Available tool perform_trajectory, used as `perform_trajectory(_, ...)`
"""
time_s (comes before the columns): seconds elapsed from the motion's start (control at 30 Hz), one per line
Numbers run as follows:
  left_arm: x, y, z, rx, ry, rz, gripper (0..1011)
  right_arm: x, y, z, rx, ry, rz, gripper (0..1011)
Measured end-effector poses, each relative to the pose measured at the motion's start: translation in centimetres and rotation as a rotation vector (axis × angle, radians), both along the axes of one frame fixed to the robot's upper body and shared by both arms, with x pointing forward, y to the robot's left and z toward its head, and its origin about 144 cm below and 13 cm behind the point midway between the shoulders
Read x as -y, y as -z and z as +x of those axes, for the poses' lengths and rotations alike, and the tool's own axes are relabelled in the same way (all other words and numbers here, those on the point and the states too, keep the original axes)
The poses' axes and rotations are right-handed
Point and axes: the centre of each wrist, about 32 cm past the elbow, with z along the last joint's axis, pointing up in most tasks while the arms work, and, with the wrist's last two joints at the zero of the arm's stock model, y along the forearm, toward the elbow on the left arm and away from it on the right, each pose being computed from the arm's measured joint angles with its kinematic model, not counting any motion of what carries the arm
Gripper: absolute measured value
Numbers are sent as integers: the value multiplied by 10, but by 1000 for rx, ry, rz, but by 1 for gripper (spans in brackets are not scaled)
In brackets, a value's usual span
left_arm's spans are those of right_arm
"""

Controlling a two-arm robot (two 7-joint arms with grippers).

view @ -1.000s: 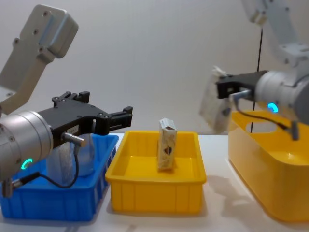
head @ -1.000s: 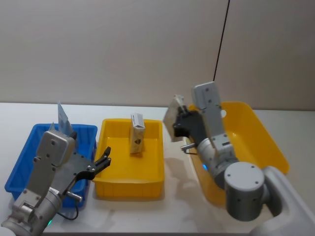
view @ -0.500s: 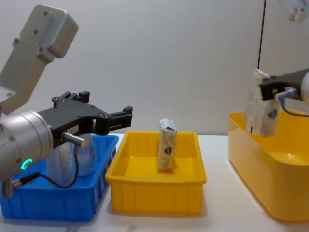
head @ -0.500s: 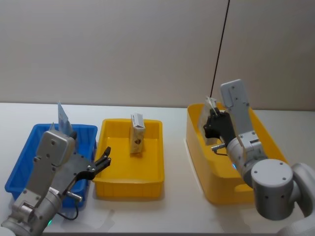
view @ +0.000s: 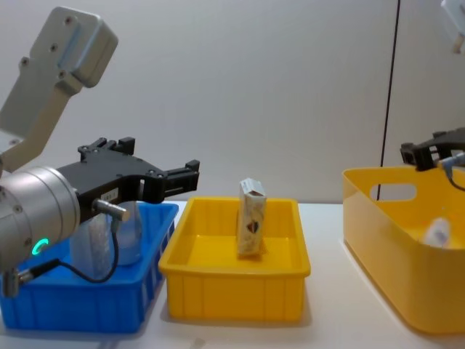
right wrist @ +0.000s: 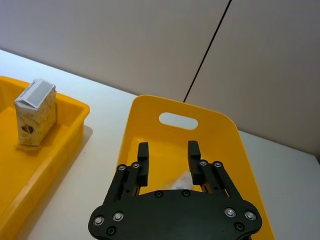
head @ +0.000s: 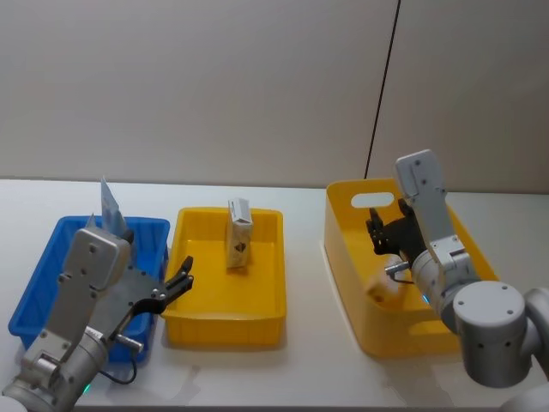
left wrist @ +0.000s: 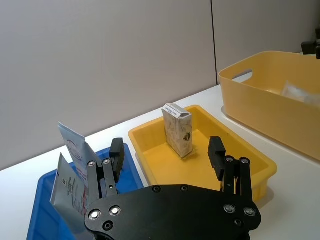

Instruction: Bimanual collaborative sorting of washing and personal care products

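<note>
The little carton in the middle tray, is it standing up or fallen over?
Standing up: the carton rests on its base in the yellow tray, folded top uppermost.

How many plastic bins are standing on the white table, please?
3. The blue plastic bin sits at the robot's left, the shallow yellow plastic tray in the middle, the deep yellow plastic bin with a handle slot at the right. None appears hidden.

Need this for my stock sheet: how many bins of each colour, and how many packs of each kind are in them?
Blue bin: 1
Yellow bins: 2
Blue-white pouches: 2
Cream carton: 1
Pale packet, kind unclear: 1
Total: 3 bins, 4 packs
</note>
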Motion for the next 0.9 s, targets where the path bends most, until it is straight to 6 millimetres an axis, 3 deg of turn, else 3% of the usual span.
perform_trajectory(0.03,0,0,0,0,0,0,1001,0,0,0,-2,0,-1,427)
perform_trajectory(0.43,0,0,0,0,0,0,1001,5,2,-4,5,-41,17,861)
perform_trajectory(0.57,-1,-1,0,3,-5,4,1001,7,1,-8,31,-79,41,951)
perform_trajectory(0.67,-2,-2,0,6,-16,9,1001,7,0,-10,45,-99,54,1002)
perform_trajectory(0.9,-7,-5,-2,2,-58,12,1001,7,-1,-14,67,-130,73,1002)
